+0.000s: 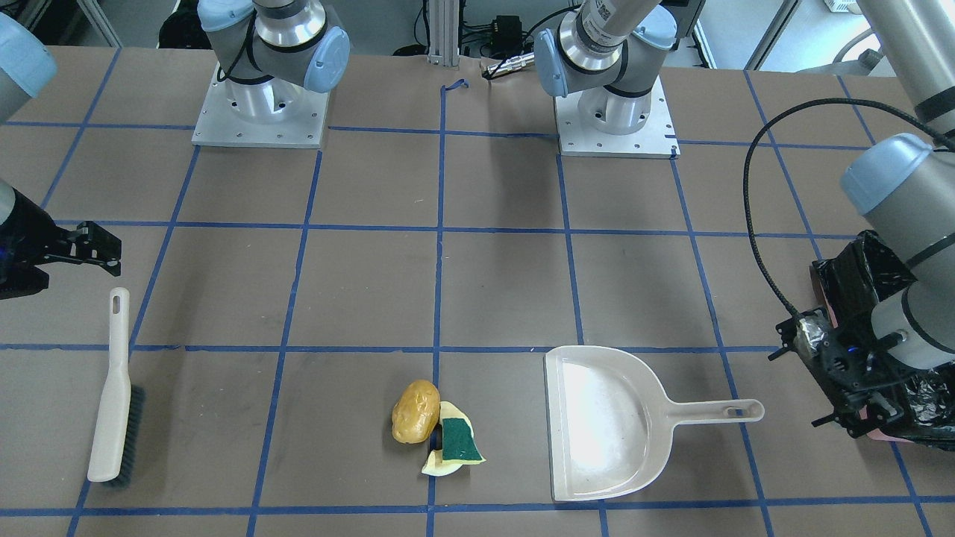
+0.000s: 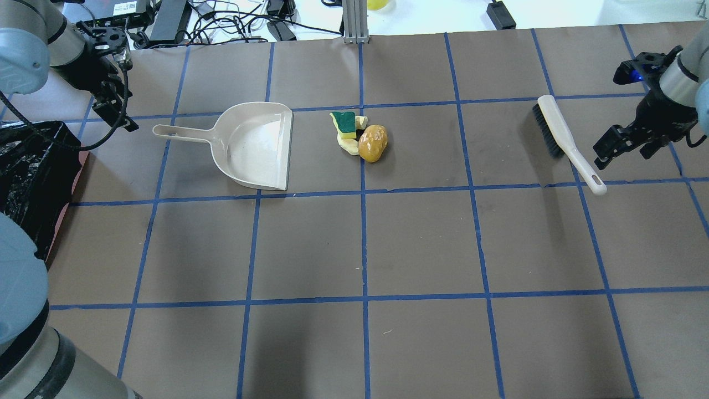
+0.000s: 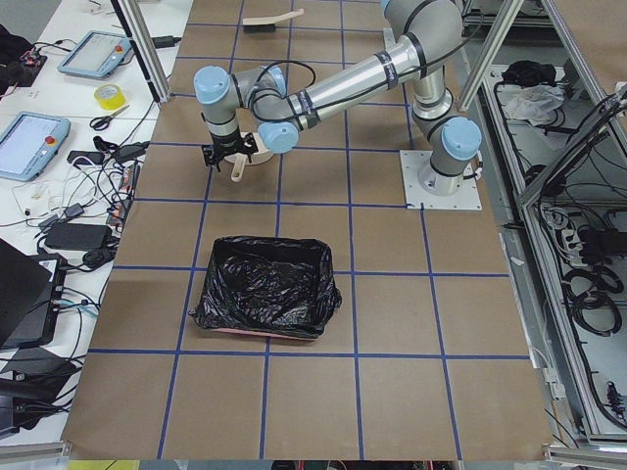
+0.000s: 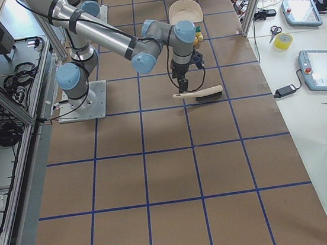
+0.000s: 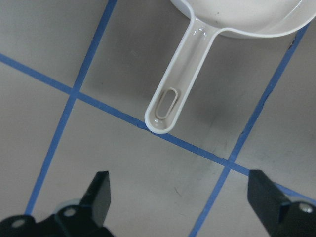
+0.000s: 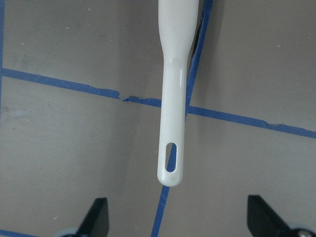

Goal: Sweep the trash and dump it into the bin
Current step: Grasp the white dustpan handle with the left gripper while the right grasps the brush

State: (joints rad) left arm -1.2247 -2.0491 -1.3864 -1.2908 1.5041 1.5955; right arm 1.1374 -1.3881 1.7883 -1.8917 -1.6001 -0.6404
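Trash (image 2: 363, 138) lies mid-way along the surface (image 2: 421, 244): a lump likely to roll, and light scraps. Right end effector (image 6: 178, 217), spread wide, hovers by the brush (image 6: 175, 98) handle's end; left end effector (image 5: 177, 197), equally wide, by the dustpan (image 5: 180, 84) handle. Both handles look stiff, light and smooth; best gripped mid-handle.

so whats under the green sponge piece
Pale yellow peel scraps lie under the green-topped sponge piece, sticking out around it. The potato-like lump sits beside it. Whatever else the sponge covers is hidden.
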